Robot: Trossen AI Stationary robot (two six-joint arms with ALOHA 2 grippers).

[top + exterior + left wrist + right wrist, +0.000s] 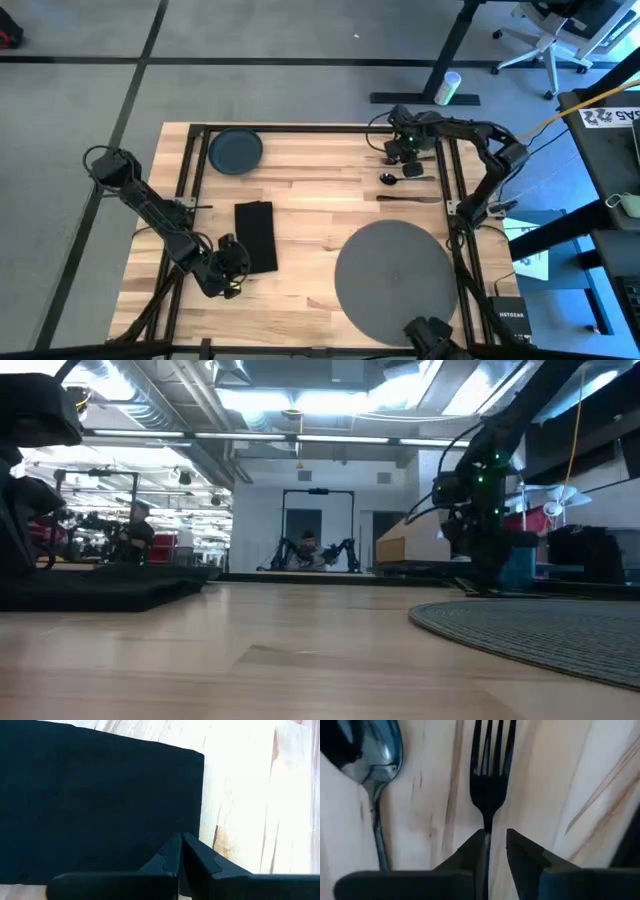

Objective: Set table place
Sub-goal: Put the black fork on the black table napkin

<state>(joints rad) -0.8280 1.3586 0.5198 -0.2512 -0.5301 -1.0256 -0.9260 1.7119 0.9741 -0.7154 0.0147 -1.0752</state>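
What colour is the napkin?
Black; the napkin shows best in the high view.
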